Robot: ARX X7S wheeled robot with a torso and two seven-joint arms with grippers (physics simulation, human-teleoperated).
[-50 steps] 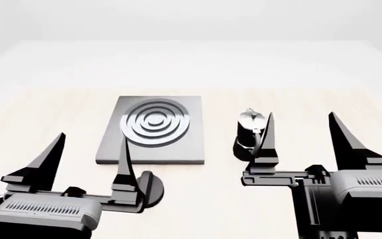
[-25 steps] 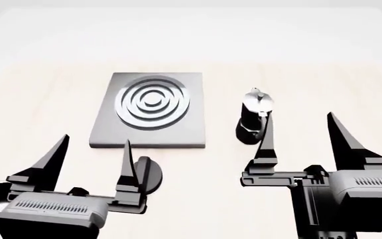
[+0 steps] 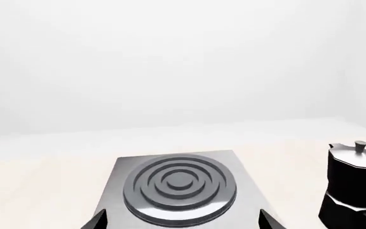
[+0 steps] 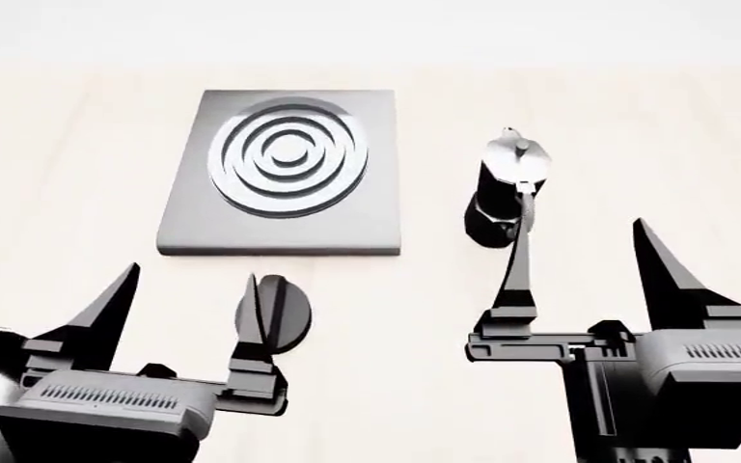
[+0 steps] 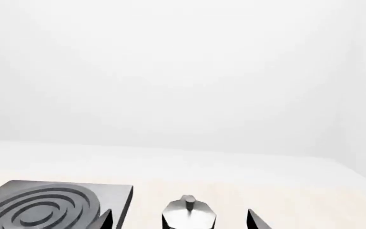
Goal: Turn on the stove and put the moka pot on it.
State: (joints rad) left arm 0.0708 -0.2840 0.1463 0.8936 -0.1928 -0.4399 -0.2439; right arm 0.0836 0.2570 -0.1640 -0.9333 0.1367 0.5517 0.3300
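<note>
2 grippers hover over the tabletop [image 4: 74, 145], both spread apart and empty: left gripper [image 4: 190, 299] above the knob [image 4: 287, 313], right gripper [image 4: 583, 270] near the pot [image 4: 506, 188], upright beside the stove [image 4: 281, 174].

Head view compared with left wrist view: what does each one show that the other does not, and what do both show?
Only the head view shows the round black knob in front of the stove, and both open hands, cut off at the picture's edges: the left hand and the right hand. Only the left wrist view shows the moka pot from the side, cut off at the picture's edge, against a plain white background. Both show the stove with its burner rings and the moka pot standing beside it, not on it.
</note>
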